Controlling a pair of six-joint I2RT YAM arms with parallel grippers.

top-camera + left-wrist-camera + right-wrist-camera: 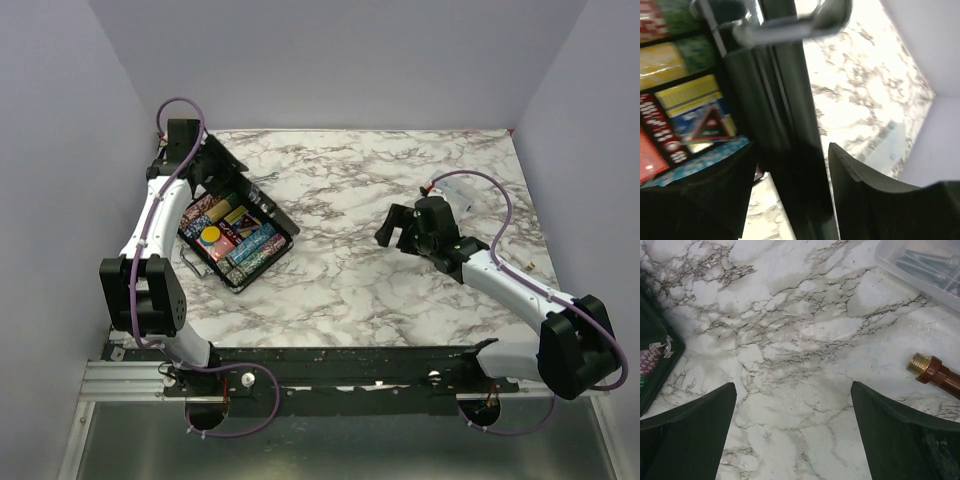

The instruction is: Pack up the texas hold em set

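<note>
The black case [284, 244] lies open at the left of the table, with rows of coloured chips [255, 250], card decks [700, 112] and a yellow disc [210, 236] inside. Its lid [264, 205] stands partly raised. My left gripper [222, 178] is at the lid's far edge. In the left wrist view my left gripper [792, 150] has the lid [790, 165] between its fingers, below the silver handle [785, 27]. My right gripper [393, 228] is open and empty above bare marble at the middle right, apart from the case. In the right wrist view the right gripper [792, 385] is open, and a case corner [655, 365] shows at the left edge.
A clear plastic container [463, 190] lies behind the right gripper and also shows in the right wrist view [925, 265]. A brown rod with a brass tip [935, 372] lies beside it. Walls close the table at the back and both sides.
</note>
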